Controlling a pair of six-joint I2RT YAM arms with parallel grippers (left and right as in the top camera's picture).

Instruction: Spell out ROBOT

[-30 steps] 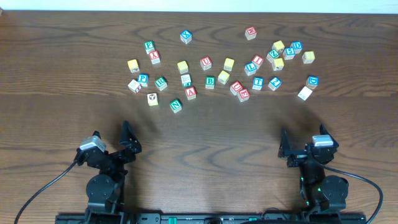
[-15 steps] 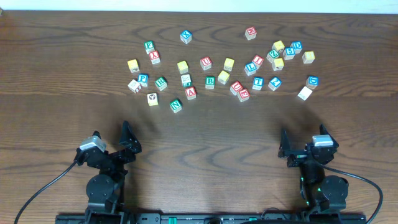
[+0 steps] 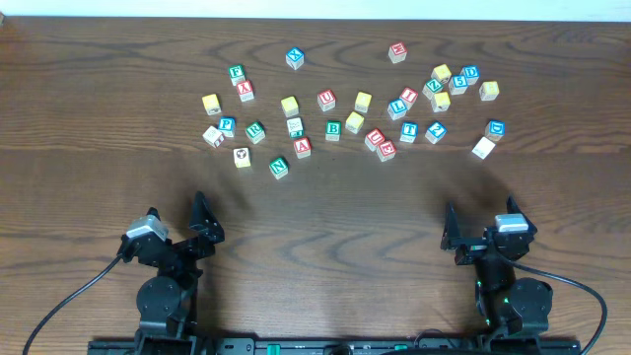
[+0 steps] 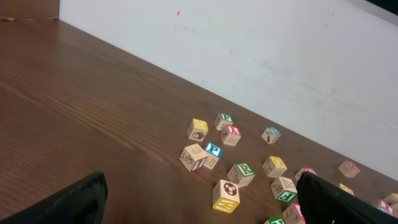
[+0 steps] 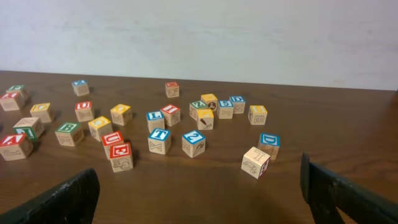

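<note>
Thirty-one letter blocks (image 3: pixel 333 128) lie scattered over the far half of the wooden table (image 3: pixel 345 212) (overhead count). The left gripper (image 3: pixel 205 221) and right gripper (image 3: pixel 451 233) sit at the near edge, both with jaws apart, well apart from the blocks.

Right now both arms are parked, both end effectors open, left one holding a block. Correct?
No: the left end effector holds nothing. The left wrist view shows its fingers spread and empty, the letter blocks lying well ahead. The rest stands.

The black fingers (image 4: pixel 68 205) of the left hand (image 4: pixel 202 180) and of the right hand (image 5: pixel 199 168) are cut off by the lower picture edges. A small wooden letter cube (image 4: pixel 388 205) is cropped at the left wrist view's right edge; its letter cannot be made out.
</note>
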